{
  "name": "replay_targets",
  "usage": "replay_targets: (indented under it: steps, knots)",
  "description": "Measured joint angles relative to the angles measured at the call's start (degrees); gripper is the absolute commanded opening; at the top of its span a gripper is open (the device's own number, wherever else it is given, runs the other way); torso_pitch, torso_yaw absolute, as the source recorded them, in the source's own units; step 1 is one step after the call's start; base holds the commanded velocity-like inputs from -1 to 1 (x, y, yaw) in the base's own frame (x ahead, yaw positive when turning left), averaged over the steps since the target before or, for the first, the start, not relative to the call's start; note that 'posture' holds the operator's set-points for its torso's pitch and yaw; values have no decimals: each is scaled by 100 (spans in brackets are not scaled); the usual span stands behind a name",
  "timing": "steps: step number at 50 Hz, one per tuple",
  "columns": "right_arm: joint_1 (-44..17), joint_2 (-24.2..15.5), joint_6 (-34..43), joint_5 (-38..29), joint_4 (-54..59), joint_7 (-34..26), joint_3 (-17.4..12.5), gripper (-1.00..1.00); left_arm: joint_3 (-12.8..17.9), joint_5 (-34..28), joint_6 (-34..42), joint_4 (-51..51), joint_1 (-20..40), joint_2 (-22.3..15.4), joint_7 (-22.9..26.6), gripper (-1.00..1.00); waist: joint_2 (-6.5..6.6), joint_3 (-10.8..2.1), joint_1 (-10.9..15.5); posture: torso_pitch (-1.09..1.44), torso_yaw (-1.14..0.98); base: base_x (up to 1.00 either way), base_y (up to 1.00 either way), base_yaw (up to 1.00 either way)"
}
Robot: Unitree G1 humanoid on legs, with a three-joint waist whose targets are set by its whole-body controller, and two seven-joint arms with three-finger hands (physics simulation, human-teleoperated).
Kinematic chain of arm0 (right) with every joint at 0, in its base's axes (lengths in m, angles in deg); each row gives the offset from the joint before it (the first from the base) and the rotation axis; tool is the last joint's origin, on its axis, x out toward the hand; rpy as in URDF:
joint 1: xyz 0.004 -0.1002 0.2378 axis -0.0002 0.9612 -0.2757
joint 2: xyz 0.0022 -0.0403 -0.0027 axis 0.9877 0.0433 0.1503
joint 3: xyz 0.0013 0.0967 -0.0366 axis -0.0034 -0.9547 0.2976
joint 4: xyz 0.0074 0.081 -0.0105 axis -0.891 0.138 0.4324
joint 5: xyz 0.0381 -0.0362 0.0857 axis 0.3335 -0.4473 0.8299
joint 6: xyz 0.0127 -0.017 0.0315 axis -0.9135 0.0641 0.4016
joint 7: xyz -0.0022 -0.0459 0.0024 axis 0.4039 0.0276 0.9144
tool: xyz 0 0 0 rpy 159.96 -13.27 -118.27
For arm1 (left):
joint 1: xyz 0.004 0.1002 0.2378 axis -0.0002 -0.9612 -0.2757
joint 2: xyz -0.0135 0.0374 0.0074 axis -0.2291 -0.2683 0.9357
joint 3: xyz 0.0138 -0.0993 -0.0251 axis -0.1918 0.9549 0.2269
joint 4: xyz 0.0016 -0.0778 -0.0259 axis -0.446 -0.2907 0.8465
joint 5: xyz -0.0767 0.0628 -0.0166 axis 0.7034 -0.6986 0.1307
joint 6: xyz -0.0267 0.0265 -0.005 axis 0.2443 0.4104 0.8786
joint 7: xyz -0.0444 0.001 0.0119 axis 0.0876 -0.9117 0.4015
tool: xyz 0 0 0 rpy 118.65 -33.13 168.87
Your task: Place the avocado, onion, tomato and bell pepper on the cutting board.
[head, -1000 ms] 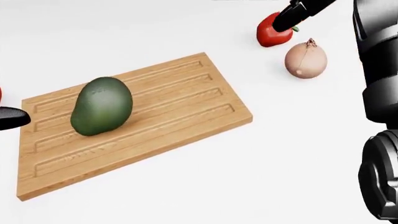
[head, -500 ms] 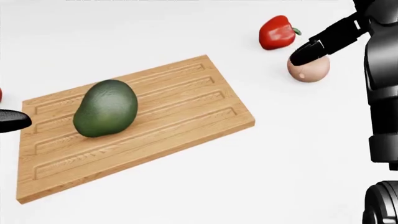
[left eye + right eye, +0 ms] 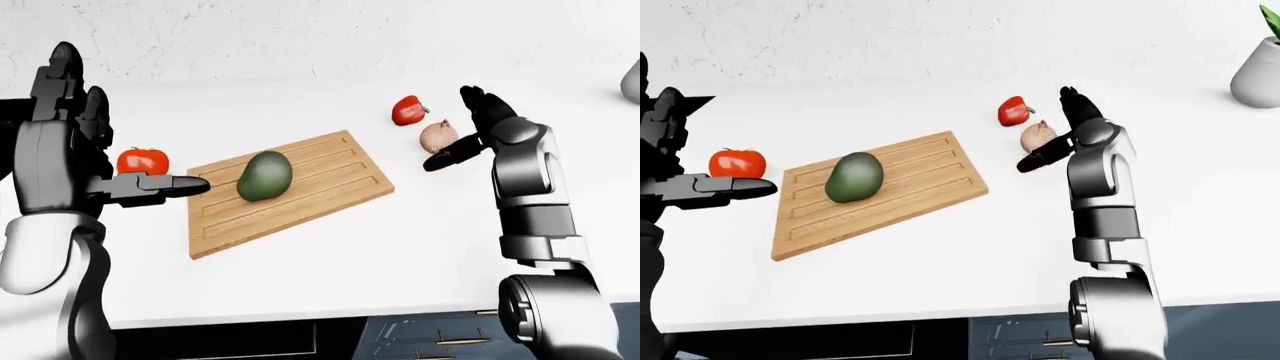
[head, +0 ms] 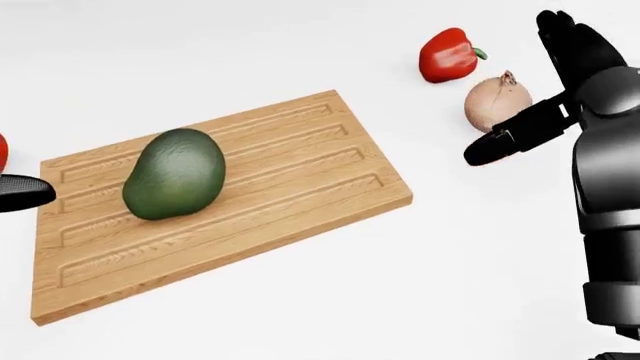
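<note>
A green avocado (image 4: 175, 174) lies on the wooden cutting board (image 4: 300, 187). The pale onion (image 4: 495, 105) and the red bell pepper (image 4: 447, 56) sit on the white counter, right of the board. The red tomato (image 3: 142, 160) rests left of the board. My right hand (image 3: 458, 131) is open and cupped about the onion's right side: fingers (image 4: 560, 34) raised above it, thumb (image 4: 490, 154) just below it, not closed on it. My left hand (image 3: 135, 124) hangs open beside the tomato, its thumb (image 3: 180, 185) pointing at the board.
A white wall runs along the top of the counter. A pale plant pot (image 3: 1260, 67) stands at the far right. Dark drawers (image 3: 440, 337) show below the counter's near edge.
My right hand has come down from the bell pepper, passed over the onion, and now stands open at the onion's right. The left hand and avocado have not moved.
</note>
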Motion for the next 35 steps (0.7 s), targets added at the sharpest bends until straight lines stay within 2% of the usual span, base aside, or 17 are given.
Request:
replay_targets:
  steps: [11, 21, 30, 35]
  knots:
    - [213, 121, -107, 143, 186, 213, -9, 100, -8, 11, 14, -8, 15, -7, 6, 100, 14, -14, -14, 0, 0, 0, 0, 0]
    - [-321, 142, -500, 355, 1134, 533, 81, 100, -11, 6, -18, 6, -11, 6, 15, 100, 36, -26, -20, 0, 0, 0, 0, 0]
    - [-504, 94, -720, 352, 1561, 645, 125, 100, -79, -62, -109, 119, -12, 47, -19, 100, 11, -33, -3, 0, 0, 0, 0, 0]
    - [-561, 75, -784, 312, 1750, 686, 137, 100, -17, -47, -98, 67, -49, 45, 11, 100, 14, -29, -6, 0, 0, 0, 0, 0]
